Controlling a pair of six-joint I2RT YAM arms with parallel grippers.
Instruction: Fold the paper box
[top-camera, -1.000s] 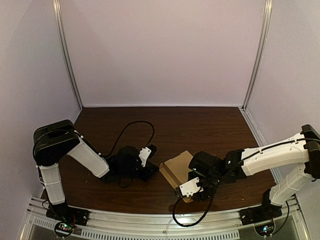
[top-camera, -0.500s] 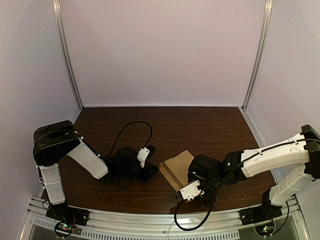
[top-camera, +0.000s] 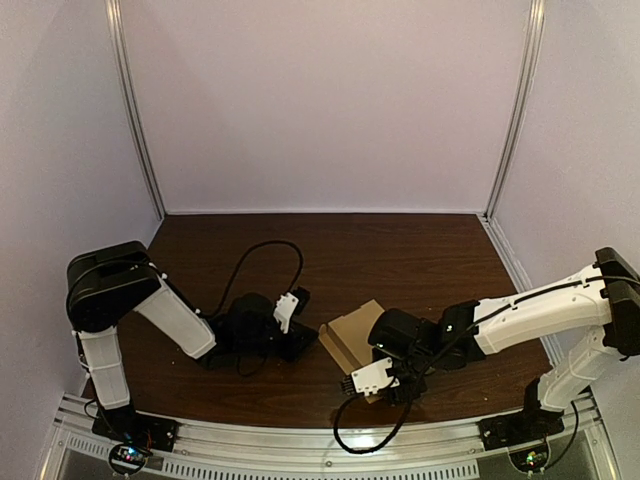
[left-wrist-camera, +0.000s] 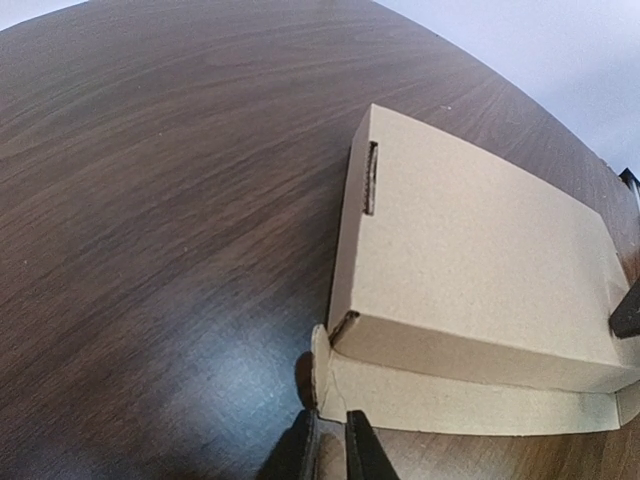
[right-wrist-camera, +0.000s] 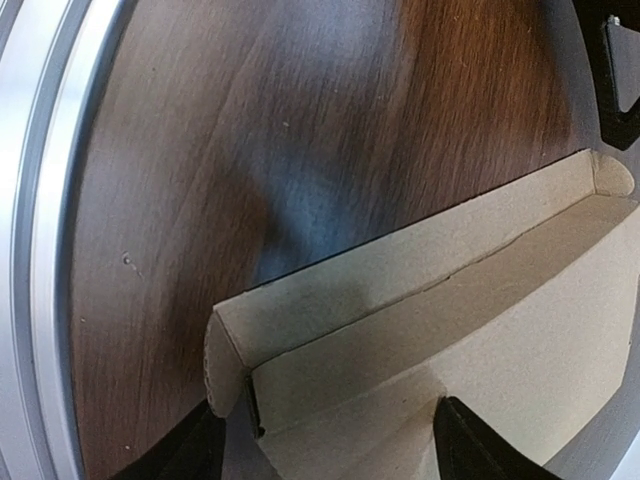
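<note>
Between pale walls (top-camera: 330, 100), a dark table (top-camera: 400, 250) bears the paper box (top-camera: 352, 335).

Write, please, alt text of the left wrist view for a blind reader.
A partly folded tan paper box lies on a dark wooden table, one flap spread toward the camera. The left end effector, nearly closed, sits at that flap's corner.
</note>
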